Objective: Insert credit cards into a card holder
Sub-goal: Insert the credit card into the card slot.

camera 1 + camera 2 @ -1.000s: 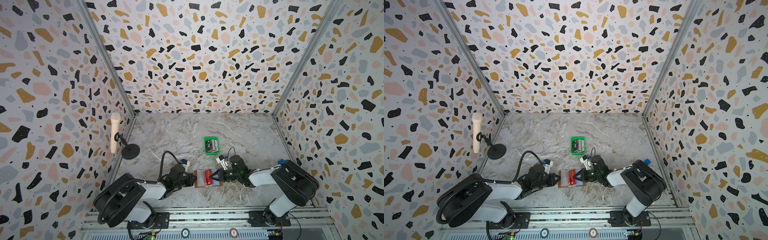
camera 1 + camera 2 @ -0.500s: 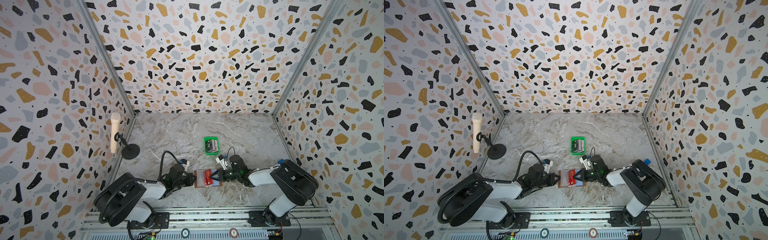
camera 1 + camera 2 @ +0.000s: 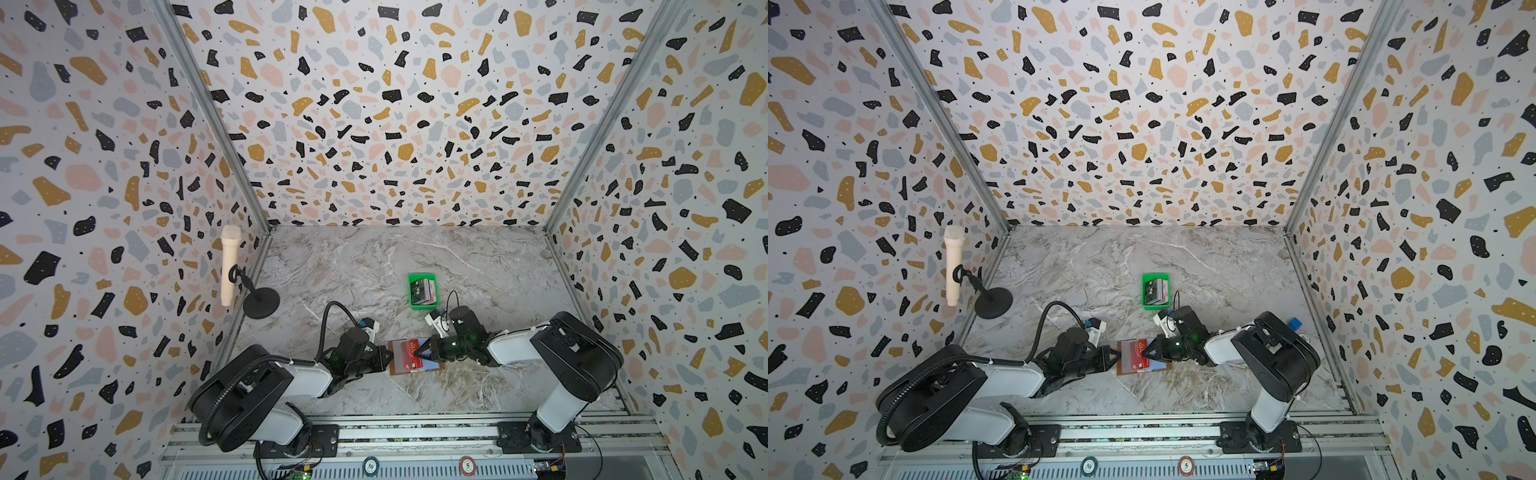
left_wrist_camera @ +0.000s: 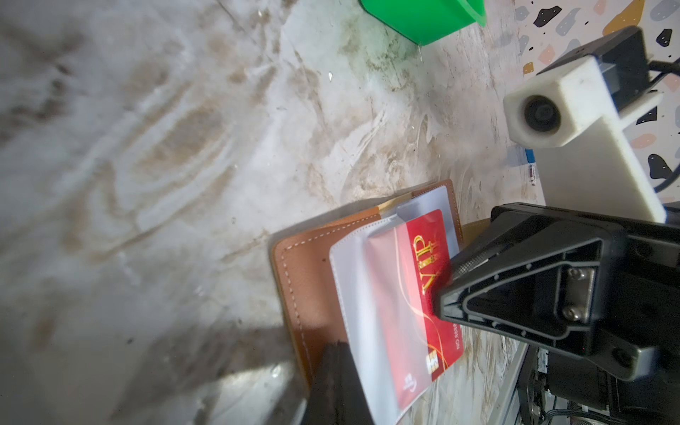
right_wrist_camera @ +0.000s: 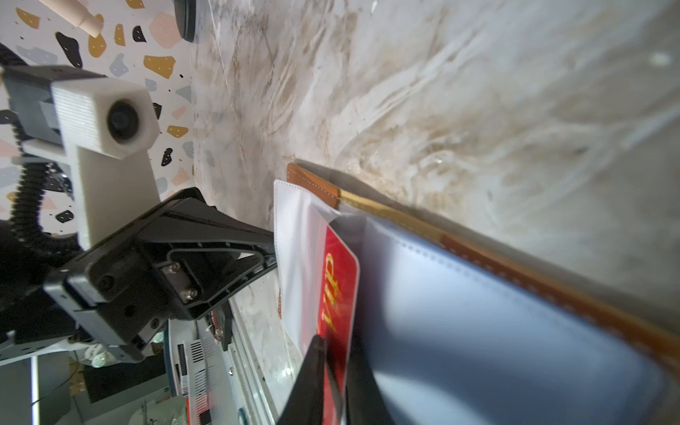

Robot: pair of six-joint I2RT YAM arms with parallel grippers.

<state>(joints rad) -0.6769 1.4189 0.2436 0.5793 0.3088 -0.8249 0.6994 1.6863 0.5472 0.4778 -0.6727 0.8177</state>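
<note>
The tan leather card holder [image 3: 405, 370] lies open near the table's front edge, seen in both top views [image 3: 1133, 370]. A red VIP credit card [image 4: 423, 294] sits partway inside one of its clear sleeves [image 4: 353, 279]. My left gripper [image 4: 336, 368] is shut on the holder's left edge, pinching leather and sleeve. My right gripper [image 5: 336, 368] comes from the right, its fingers standing slightly apart on either side of the red card [image 5: 338, 279]. More credit cards [image 3: 424, 289] stand in a green tray [image 3: 411, 291] behind.
The green tray [image 3: 1144, 291] is just behind the right wrist. A microphone [image 3: 230, 266] on a round black stand [image 3: 261, 303] is at the left wall. Patterned walls close in three sides. A metal rail [image 3: 415, 432] runs along the front.
The left arm and the card holder stay where they were; the right arm has shifted a little to the left. The right gripper's fingers have eased apart a little round the red card.
</note>
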